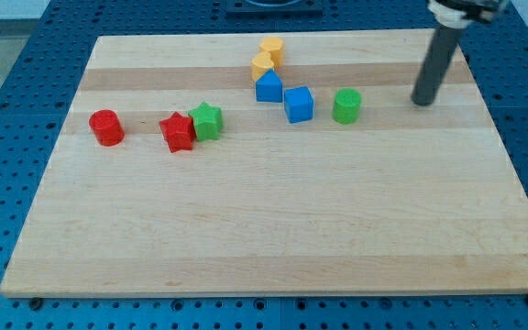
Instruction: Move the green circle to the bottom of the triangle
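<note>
The dark rod's tip [422, 102] is poised right of the green cylindrical block [346, 105] on the wooden counter [273, 229]. No hand is fitted. The cylinder is best pushed leftward and down, below the blue triangular block [268, 87], skirting the blue cube [299, 104].

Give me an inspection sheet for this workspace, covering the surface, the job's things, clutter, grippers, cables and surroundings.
Surface: wooden board, bare over its lower half.
Job's things: green circle standing right of the blue cube; blue triangle left of the cube, just below two yellow blocks.
Clutter: red circle at the view's left; red star touching the green star.
Grippers: none fitted; my tip rests to the right of the green circle, apart from it.
Cables: nothing seen.
Surroundings: blue perforated table around the board.
</note>
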Motion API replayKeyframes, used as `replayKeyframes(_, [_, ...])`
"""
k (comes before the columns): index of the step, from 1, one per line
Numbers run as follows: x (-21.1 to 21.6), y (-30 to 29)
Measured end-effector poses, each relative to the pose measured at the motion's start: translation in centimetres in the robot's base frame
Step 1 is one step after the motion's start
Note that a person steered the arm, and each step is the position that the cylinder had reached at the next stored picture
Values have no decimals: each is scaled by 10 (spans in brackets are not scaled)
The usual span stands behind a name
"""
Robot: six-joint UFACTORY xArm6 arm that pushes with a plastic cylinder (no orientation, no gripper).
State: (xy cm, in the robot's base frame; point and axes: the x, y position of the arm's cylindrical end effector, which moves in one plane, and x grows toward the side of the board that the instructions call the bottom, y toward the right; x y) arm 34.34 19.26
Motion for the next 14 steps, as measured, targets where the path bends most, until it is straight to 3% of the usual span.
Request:
replayKeyframes(2, [-7, -62])
replayKeyframes(6, [8, -107])
replayKeyframes(10, [51, -107])
replayKeyframes(12, [53, 1])
replayKeyframes(14, [88, -43])
